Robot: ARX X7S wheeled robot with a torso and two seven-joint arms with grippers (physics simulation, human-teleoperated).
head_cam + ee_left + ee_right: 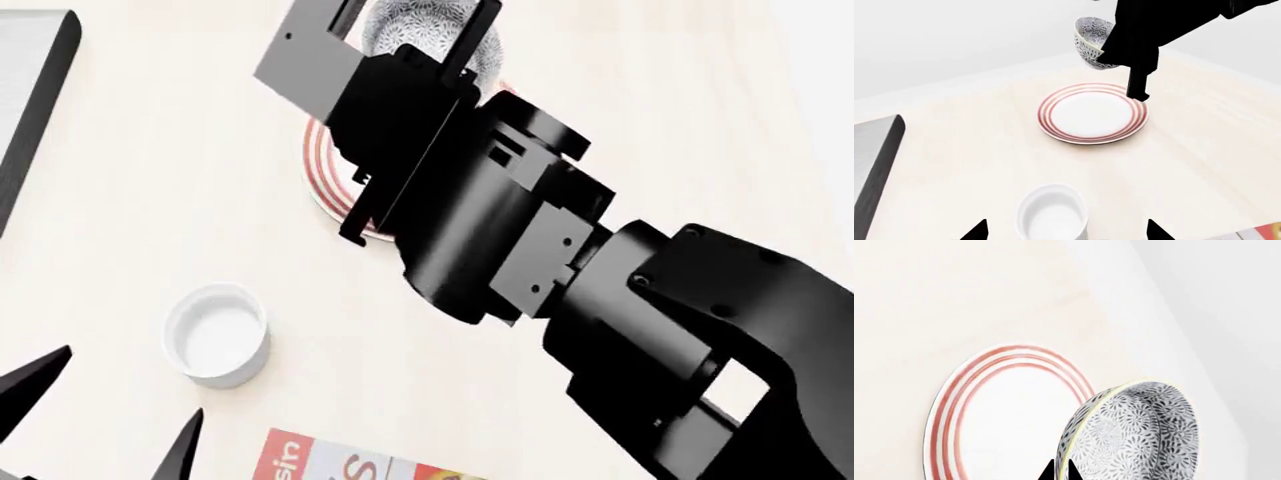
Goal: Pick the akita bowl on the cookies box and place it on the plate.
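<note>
My right gripper (1062,473) is shut on the rim of the akita bowl (1134,435), one finger inside and one outside. The speckled bowl (1089,41) hangs tilted on its side in the air, above the far rim of the plate (1092,114). The red-ringed plate (1007,415) lies bare on the table. In the head view my right arm (494,220) covers most of the plate (324,175), and the bowl (424,22) peeks out at the top. Only a corner of the cookies box (340,465) shows. My left gripper (1067,235) is open over a white cup.
A plain white cup (216,335) stands between the plate and the cookies box (1261,232), close under my left fingers. A dark grey flat object (34,70) lies at the table's left side. The table's far edge runs just beyond the plate.
</note>
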